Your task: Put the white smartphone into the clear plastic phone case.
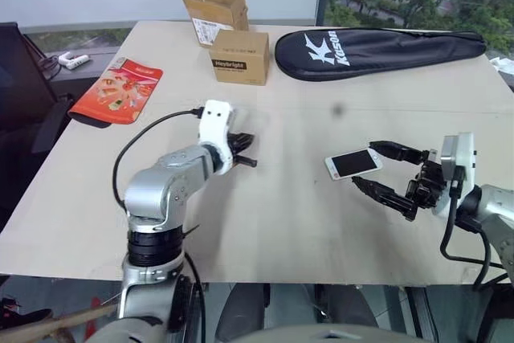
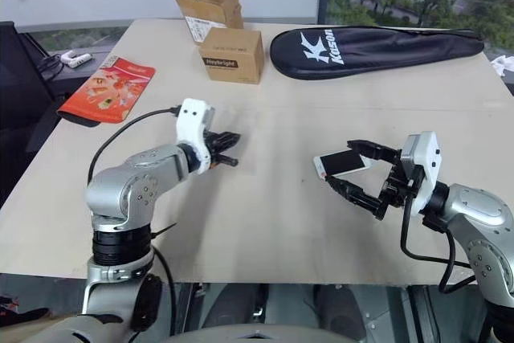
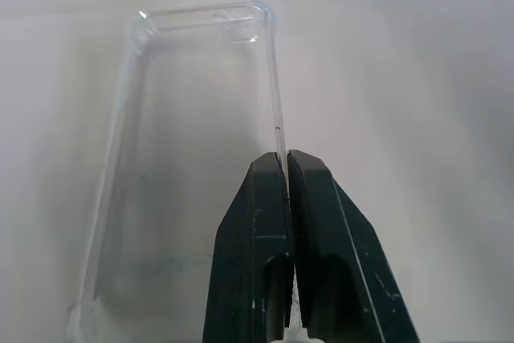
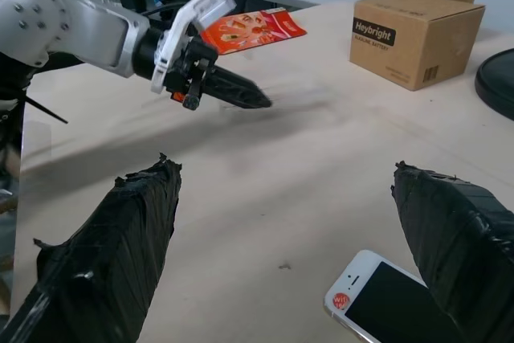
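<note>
The clear plastic phone case [image 3: 193, 158] is pinched by its rim in the closed left gripper [image 1: 243, 150]. At three o'clock, the white rectangular smartphone [image 1: 353, 163] is spanned by the wide-spread right gripper [image 1: 379, 169]. Alignment is judged next.

head: both eyes high, looking down on table [image 1: 305, 222] | wrists: close, along jaws

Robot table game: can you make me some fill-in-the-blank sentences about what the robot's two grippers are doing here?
1. The left gripper is pinched shut on the rim of the clear ____.
2. The white smartphone sits between the right gripper's ____ fingers.
3. The long black racket bag lies at the ____ edge of the table.
4. The closed brown box says ____ on its label.

Missing words: phone case; open; far; Heybright
</note>
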You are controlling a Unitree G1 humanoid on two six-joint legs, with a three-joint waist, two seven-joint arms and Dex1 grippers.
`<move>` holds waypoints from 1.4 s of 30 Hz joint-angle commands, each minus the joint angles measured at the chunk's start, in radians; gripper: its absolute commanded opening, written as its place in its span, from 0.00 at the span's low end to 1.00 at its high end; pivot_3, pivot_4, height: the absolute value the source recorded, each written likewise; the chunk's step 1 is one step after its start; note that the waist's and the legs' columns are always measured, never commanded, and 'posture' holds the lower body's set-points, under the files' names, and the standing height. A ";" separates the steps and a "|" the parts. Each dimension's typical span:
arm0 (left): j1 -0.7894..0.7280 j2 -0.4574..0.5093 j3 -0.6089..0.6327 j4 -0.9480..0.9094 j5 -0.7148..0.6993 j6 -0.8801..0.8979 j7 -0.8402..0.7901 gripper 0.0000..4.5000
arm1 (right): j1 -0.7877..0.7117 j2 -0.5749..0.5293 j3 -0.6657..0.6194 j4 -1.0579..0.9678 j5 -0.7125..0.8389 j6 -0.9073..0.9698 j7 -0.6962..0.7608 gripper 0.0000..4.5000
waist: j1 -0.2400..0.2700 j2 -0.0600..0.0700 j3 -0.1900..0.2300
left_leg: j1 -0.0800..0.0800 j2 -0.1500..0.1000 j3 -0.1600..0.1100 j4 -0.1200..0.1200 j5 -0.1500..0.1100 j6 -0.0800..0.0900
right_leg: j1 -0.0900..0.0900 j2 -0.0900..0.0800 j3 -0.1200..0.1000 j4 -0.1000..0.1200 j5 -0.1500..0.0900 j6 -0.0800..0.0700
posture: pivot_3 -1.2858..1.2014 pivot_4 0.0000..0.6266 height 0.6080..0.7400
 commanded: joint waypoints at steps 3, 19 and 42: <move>-0.022 -0.118 0.021 -0.143 -0.023 0.220 0.097 0.02 | 0.005 0.006 -0.031 -0.020 0.001 -0.031 0.003 1.00 | -0.007 0.000 0.000 | 0.001 0.000 0.000 0.000 0.000 0.000 | 0.000 0.001 0.000 0.000 0.000 0.000 | 0.52 0.24 1.00; -0.003 -0.192 0.108 -0.226 -0.092 0.236 0.029 0.63 | -0.011 0.018 -0.015 -0.023 -0.010 -0.033 -0.019 1.00 | -0.006 0.000 0.000 | 0.000 0.000 0.000 0.000 0.000 0.000 | 0.000 0.001 0.000 -0.001 0.000 0.000 | 0.52 0.24 1.00; -0.327 0.466 -0.366 1.027 0.238 -1.429 -1.198 0.91 | -0.052 -0.019 0.073 -0.086 0.069 0.119 -0.002 1.00 | 0.021 0.001 0.001 | -0.016 0.000 0.005 0.001 0.000 0.000 | -0.013 0.000 -0.003 -0.002 -0.003 -0.005 | 0.52 0.24 1.00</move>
